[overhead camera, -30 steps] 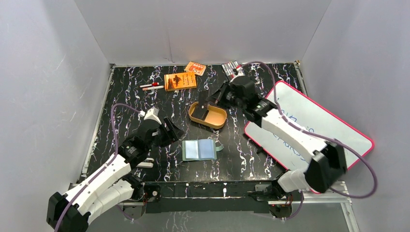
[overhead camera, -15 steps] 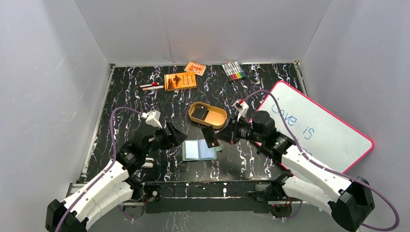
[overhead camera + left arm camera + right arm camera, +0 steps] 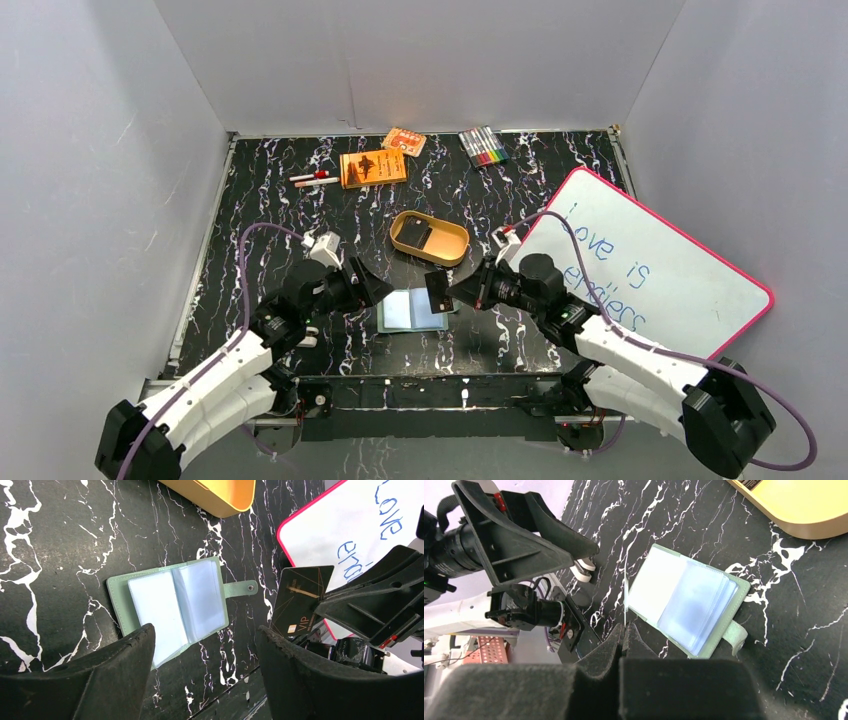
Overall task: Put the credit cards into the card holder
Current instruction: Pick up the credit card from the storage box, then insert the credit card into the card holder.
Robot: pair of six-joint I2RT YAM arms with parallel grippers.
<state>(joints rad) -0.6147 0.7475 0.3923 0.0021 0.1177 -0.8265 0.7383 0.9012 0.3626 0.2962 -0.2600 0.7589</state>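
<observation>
The sage-green card holder (image 3: pixel 412 310) lies open on the black marbled table, pale blue sleeves up and snap tab to the right. It also shows in the left wrist view (image 3: pixel 170 607) and the right wrist view (image 3: pixel 689 605). My right gripper (image 3: pixel 452 292) is shut on a dark credit card (image 3: pixel 437 291), held upright just right of the holder. That card's gold "VIP" face (image 3: pixel 300 602) shows in the left wrist view, and it appears edge-on (image 3: pixel 625 595) above the shut right fingertips (image 3: pixel 625 629). My left gripper (image 3: pixel 365 285) hovers open at the holder's left edge, empty (image 3: pixel 205 630). Another dark card (image 3: pixel 414 235) lies in the golden tin (image 3: pixel 455 250).
A pink-framed whiteboard (image 3: pixel 650 270) lies at the right, close to my right arm. Along the back are an orange booklet (image 3: pixel 373 167), a small orange packet (image 3: pixel 404 141), a marker set (image 3: pixel 482 146) and two pens (image 3: pixel 313 179). Grey walls enclose the table.
My right arm has swung from the golden tin down to the holder's right side, carrying the dark card. My left gripper has moved closer to the holder's left edge.
</observation>
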